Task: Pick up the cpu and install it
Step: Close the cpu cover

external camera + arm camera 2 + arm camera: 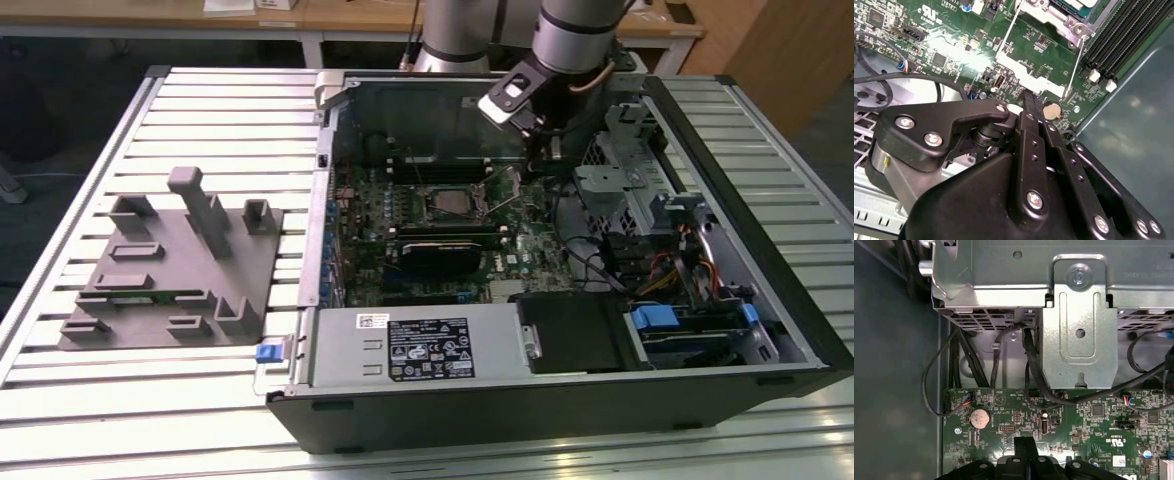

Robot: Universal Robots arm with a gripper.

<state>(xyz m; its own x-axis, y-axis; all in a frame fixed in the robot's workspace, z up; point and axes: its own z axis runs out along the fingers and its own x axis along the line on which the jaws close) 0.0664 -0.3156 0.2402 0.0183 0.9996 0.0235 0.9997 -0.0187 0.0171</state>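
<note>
Computer case [561,400], side panel off, right half of the exterior view. You find the motherboard [400,235] flat on its floor and a drive cage [641,190] at upper right.
Socket [483,196], frame centre, holds the cpu [451,203]. It lies flat, top up, and is square, so no long axis.
Grey fixture [174,265], left, on the slatted table [80,130], holds a green strip [167,294].
The arm slants down from the top edge. The gripper [541,165] is just right of the socket, fingers [1026,130] pressed together, nothing seen between them.

Exterior view high, angled down onto open computer case [561,420], both wrist views close behind gripper [1030,100], facing motherboard [1084,425], sharing coin battery [1052,110].
</note>
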